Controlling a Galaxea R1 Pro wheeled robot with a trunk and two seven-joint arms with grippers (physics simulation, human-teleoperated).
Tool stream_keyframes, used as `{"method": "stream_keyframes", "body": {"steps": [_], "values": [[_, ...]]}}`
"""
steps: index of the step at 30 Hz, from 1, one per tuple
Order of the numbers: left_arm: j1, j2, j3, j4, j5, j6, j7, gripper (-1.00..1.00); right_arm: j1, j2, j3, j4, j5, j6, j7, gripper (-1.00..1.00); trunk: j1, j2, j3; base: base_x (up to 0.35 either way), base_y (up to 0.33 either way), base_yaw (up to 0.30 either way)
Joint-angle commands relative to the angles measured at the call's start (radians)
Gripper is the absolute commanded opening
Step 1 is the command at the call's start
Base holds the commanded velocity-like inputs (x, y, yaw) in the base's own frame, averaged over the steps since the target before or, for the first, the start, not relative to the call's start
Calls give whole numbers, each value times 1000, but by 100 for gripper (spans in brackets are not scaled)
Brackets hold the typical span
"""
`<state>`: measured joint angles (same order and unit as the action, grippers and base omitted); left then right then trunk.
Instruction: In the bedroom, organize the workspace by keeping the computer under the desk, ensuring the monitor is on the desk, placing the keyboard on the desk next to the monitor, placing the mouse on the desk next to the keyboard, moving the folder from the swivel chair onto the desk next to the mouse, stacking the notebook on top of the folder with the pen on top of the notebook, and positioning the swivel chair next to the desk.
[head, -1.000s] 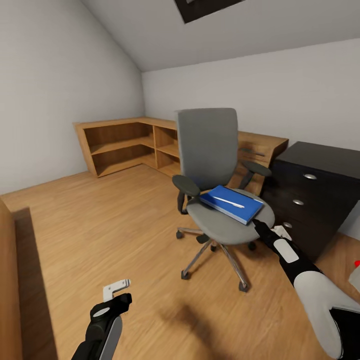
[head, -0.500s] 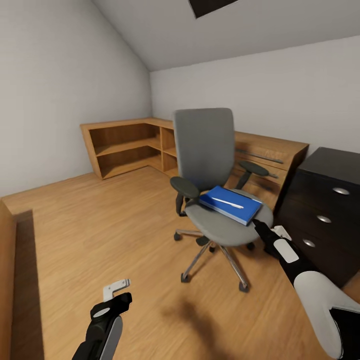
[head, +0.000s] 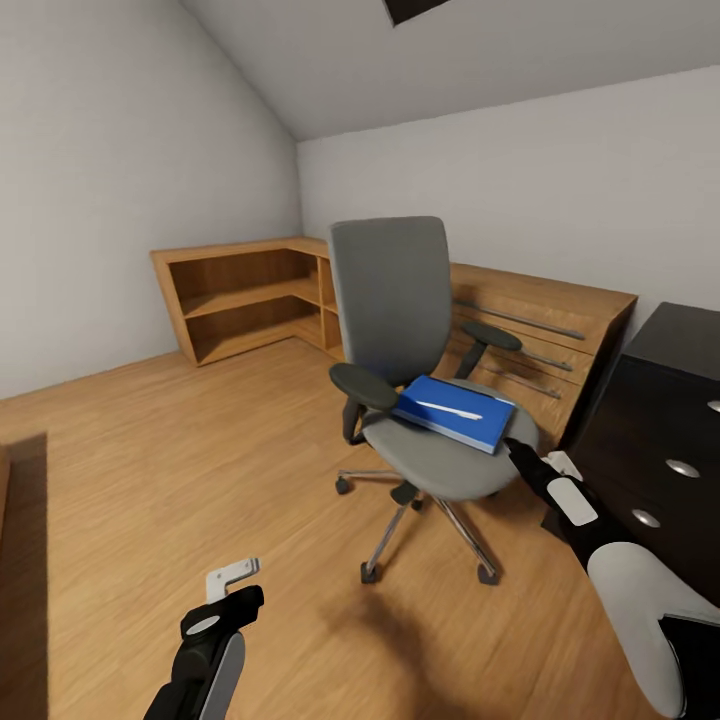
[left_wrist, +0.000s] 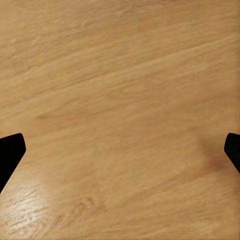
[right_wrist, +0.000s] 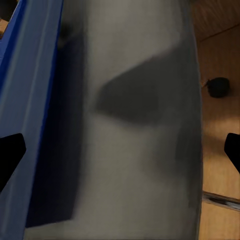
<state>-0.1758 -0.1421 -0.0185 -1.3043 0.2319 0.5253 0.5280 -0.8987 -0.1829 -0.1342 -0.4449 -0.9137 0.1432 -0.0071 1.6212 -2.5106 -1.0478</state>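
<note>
Folder (head: 455, 412), bright blue, lies flat on the grey seat of the swivel chair (head: 392, 300), with the white pen (head: 449, 410) resting on top of it. In the right wrist view the folder's blue edge (right_wrist: 30, 100) runs along the seat. The right gripper (head: 516, 452) hovers just beside the seat's near edge, its fingers spread wide. The left gripper (head: 232, 578) hangs low over the wooden floor (left_wrist: 120, 100), fingers also apart. A black drawer unit (head: 665, 440) stands near the chair, beside the wooden desk.
</note>
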Motion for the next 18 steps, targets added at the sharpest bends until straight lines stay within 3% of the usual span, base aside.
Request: {"method": "stream_keyframes", "body": {"steps": [1, 6, 18], "values": [[0, 1, -2, -1, 10, 2, 10, 100, 0, 0, -4, -1, -7, 6, -1, 100, 0, 0, -1, 56, 0, 0], [0, 1, -2, 0, 10, 2, 10, 100, 0, 0, -4, -1, -7, 6, -1, 100, 0, 0, -1, -67, 0, 0], [-1, 0, -3, 0, 10, 2, 10, 100, 0, 0, -4, -1, -7, 6, -1, 100, 0, 0, -1, -315, 0, 0]]}}
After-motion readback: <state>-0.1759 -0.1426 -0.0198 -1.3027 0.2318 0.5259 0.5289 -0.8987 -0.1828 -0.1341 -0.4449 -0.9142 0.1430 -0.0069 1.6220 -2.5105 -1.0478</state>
